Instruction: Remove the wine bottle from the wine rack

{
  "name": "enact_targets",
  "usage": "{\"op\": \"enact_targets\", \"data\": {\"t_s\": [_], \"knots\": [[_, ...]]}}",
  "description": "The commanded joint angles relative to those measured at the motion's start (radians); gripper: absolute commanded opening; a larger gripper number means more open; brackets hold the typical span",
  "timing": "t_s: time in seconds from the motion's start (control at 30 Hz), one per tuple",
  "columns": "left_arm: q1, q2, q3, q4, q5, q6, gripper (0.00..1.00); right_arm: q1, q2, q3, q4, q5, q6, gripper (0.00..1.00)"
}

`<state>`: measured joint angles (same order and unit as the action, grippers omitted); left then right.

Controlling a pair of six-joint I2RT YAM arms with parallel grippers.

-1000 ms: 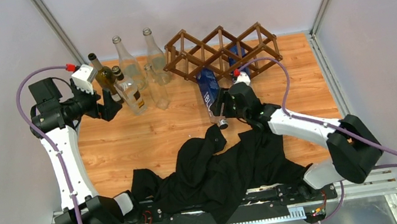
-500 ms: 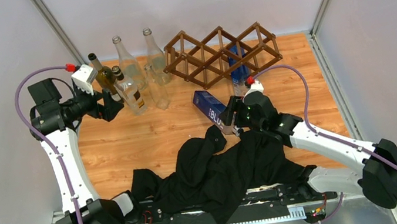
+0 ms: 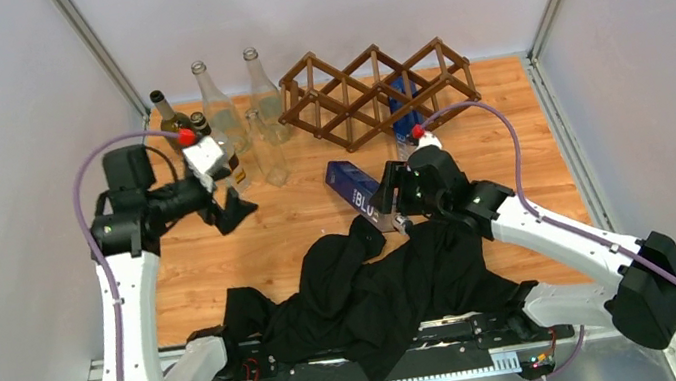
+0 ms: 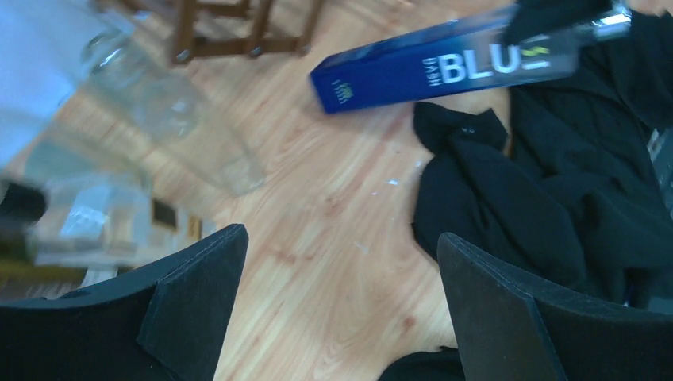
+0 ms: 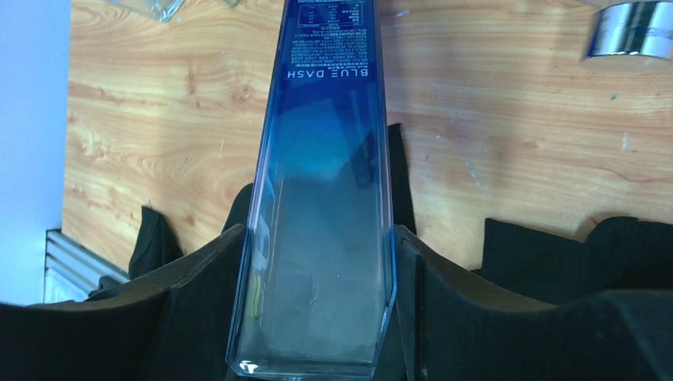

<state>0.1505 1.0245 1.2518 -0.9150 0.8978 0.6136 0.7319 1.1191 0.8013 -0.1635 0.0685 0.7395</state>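
Left gripper (image 3: 236,210) is hanging wide apart over the table (image 3: 506,125), gripping nothing, just beside the standing glass bottles (image 3: 222,117). Blue wine bottle (image 3: 355,188) is sitting clear of the wine rack (image 3: 378,91), in front of it, beside the black cloth (image 3: 379,285). Right gripper (image 5: 317,270) is clamping it between both fingers.

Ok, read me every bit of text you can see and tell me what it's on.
"BLUE DASH": small white print on the tall blue square-sided bottle.
"BLU": large white letters on its side, rest unclear.
Fine print beside "BLUE DASH": too small to read.
Label on the dark glass bottle: too small.
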Motion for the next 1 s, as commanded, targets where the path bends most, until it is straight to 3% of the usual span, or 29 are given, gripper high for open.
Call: {"op": "enact_targets", "data": {"t_s": [0.0,0.33,0.6,0.83,0.97], "knots": [[-0.211,-0.089,-0.069,-0.009,-0.086,0.100,0.96,0.029,0.011,0.088,-0.042,-0.098,0.010,0.00],[-0.496,-0.140,-0.200,0.026,-0.225,0.330,0.94,0.082,0.046,0.174,-0.113,-0.131,0.032,0.00],[-0.762,-0.141,-0.380,0.426,-0.426,0.228,0.95,0.093,0.080,0.215,-0.124,-0.155,0.070,0.00],[-0.849,-0.104,-0.521,0.716,-0.449,0.210,0.98,0.093,0.068,0.200,-0.068,-0.190,0.087,0.00],[-0.868,-0.061,-0.542,0.779,-0.435,0.226,1.00,0.093,0.082,0.205,-0.047,-0.224,0.087,0.00]]}}
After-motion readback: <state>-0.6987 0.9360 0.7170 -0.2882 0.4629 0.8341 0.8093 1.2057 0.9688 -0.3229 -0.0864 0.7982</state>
